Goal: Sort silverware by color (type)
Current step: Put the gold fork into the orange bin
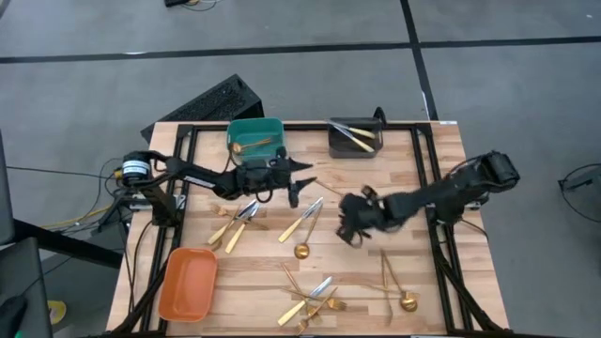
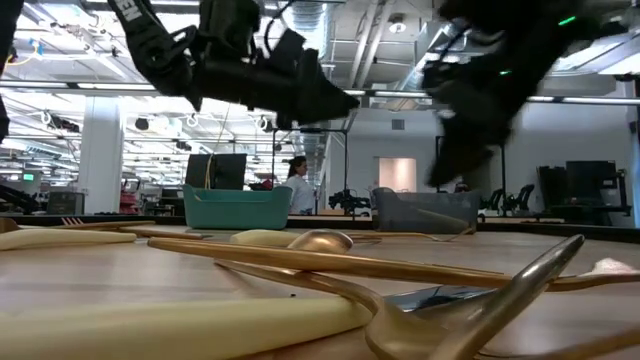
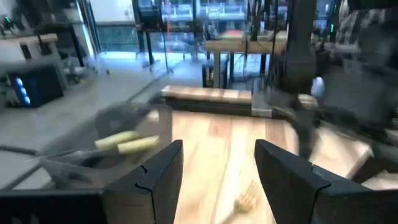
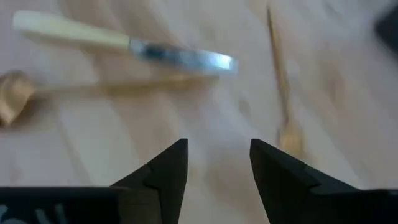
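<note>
Gold-coloured silverware lies flat and scattered on the wooden table: a cluster (image 1: 235,223) at left, a knife (image 1: 305,221) and spoon (image 1: 300,251) in the middle, a pile (image 1: 310,300) near the front edge, and pieces (image 1: 394,282) at right. My left gripper (image 1: 302,176) (image 3: 217,144) hovers open, just in front of the teal bin (image 1: 255,134). My right gripper (image 1: 352,225) (image 4: 217,143) hangs open over bare wood. In its wrist view a silvery-bladed knife (image 4: 124,46), a spoon (image 4: 15,93) and a fork (image 4: 283,81) lie beyond the fingers.
The teal bin holds a gold piece, and the grey bin (image 1: 357,136) (image 3: 124,142) holds two knives. An orange bin (image 1: 188,282) sits at the near left corner. Black frame rails (image 1: 427,169) run along the table's sides. In the low view both arms (image 2: 290,85) (image 2: 470,110) hang above the table.
</note>
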Robot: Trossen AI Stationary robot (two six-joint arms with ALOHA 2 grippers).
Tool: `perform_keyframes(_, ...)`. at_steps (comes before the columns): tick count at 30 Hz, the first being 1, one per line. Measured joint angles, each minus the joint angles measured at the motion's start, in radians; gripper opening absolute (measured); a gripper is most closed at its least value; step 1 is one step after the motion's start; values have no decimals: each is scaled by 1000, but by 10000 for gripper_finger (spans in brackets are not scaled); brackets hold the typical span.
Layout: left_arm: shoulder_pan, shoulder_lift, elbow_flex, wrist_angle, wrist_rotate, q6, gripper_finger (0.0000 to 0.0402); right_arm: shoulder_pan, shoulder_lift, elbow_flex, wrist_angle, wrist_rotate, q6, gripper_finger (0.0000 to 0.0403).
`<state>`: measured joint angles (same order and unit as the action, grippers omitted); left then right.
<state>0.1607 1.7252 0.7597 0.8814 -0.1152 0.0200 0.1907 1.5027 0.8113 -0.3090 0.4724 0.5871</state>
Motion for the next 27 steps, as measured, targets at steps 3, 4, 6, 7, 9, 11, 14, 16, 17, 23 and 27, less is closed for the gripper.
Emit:
perform_keyframes(3,-19,28,3,-31,-55,15,187,-97,41,-29,233,-117,-180,198)
perform_keyframes(4,-26,29,3,-61,-84,8,187,-124,62,-37,314,-175,-233,197)
perform_keyframes(6,-45,17,3,-167,-166,-7,187,-165,100,-49,411,-301,-320,194)
perform_keyframes(7,-56,3,3,-237,-214,-15,187,-182,121,-48,449,-353,-355,192)
perform_keyframes(9,-86,-38,3,-352,-313,-42,187,-210,146,-45,484,-410,-417,189)
perform_keyframes(11,-118,-72,5,-443,-395,-88,187,-235,156,-48,496,-418,-471,185)
perform_keyframes(14,-163,-99,3,-561,-458,-162,187,-277,156,-50,560,-418,-540,180)
perform_keyframes(16,-185,-105,4,-642,-488,-220,187,-306,148,-50,644,-423,-577,178)
perform_keyframes(17,-191,-106,2,-681,-502,-256,187,-323,146,-49,688,-437,-591,177)
perform_keyframes(23,-220,-104,-45,-587,-417,-466,187,-412,129,-49,760,-571,-604,176)
perform_keyframes(27,-257,-75,-62,-474,-364,-486,187,-438,115,-49,763,-581,-568,175)
